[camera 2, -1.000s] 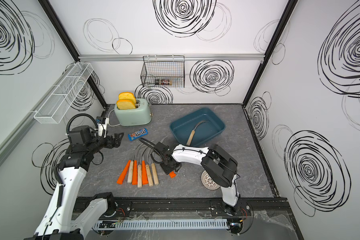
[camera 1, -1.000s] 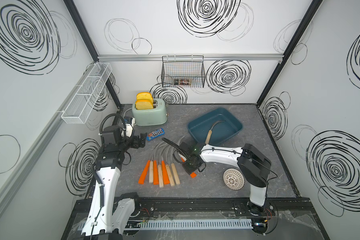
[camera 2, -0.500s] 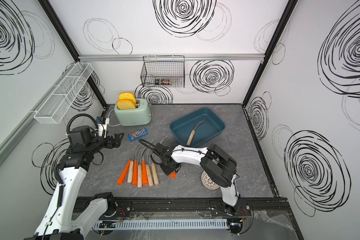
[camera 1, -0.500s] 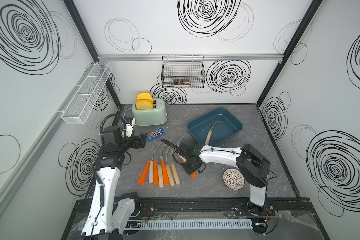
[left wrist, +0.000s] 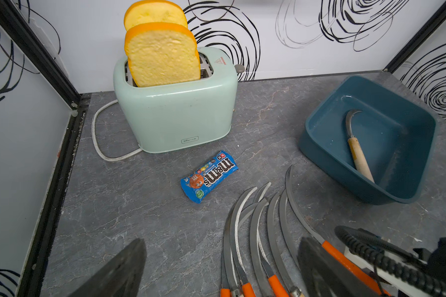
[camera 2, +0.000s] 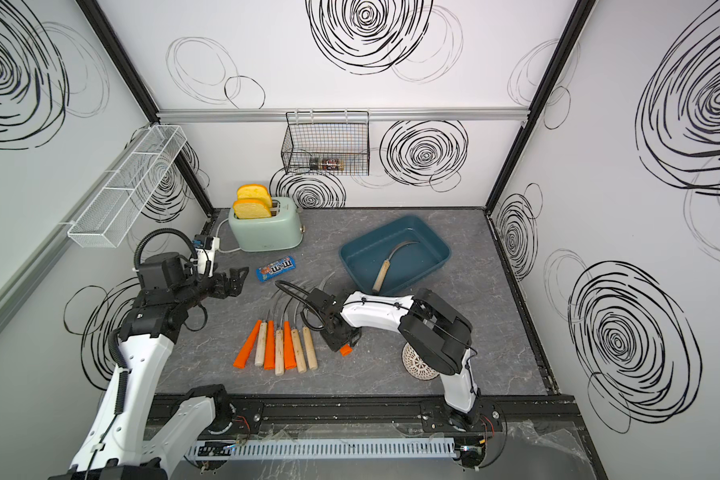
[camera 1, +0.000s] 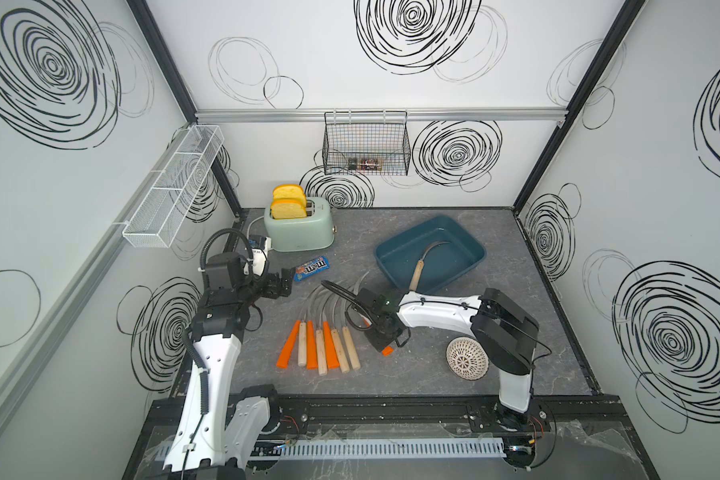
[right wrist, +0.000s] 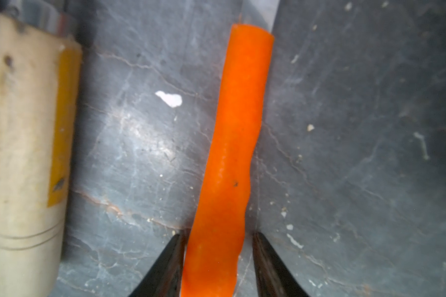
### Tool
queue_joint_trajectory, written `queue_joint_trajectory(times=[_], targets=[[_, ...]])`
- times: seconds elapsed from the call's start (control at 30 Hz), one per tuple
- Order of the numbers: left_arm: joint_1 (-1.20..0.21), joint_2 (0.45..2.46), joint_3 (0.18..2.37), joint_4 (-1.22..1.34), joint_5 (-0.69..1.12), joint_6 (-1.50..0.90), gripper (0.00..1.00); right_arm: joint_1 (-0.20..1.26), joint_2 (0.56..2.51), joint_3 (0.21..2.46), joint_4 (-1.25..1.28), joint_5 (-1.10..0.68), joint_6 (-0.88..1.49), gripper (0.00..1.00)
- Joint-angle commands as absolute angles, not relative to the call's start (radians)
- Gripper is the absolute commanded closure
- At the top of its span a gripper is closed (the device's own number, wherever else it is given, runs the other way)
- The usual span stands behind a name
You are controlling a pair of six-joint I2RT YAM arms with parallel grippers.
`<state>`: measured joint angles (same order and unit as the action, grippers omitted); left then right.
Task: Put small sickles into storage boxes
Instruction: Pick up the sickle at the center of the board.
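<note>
The right gripper (right wrist: 216,235) narrowed a little around the handle of the orange-handled sickle (right wrist: 238,123), which lay flat on the counter (right wrist: 345,154). The right arm's elbow (camera 1: 504,328) edged very slightly toward the robot's left.

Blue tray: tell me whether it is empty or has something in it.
Not empty. One wooden-handled sickle lies inside the blue tray; the other sickles lie on the table outside it.
</note>
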<state>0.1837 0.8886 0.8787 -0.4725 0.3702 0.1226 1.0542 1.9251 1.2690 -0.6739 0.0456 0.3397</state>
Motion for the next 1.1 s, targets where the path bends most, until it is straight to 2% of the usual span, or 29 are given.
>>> queue_joint_trajectory(times=[0.0,0.63,0.8,1.07], targets=[[0.195,0.871,0.874,-0.458,0.379,0.141,0.04,1.062,1.940,1.261,-0.709,0.082,0.347,0.52],[0.196,0.864,0.868,-0.459,0.380,0.143,0.04,1.065,1.965,1.256,-0.701,0.073,0.350,0.58],[0.198,0.856,0.867,-0.459,0.384,0.141,0.04,1.066,1.973,1.248,-0.697,0.090,0.353,0.63],[0.199,0.842,0.867,-0.472,0.377,0.143,0.04,1.072,1.967,1.234,-0.682,0.099,0.347,0.65]])
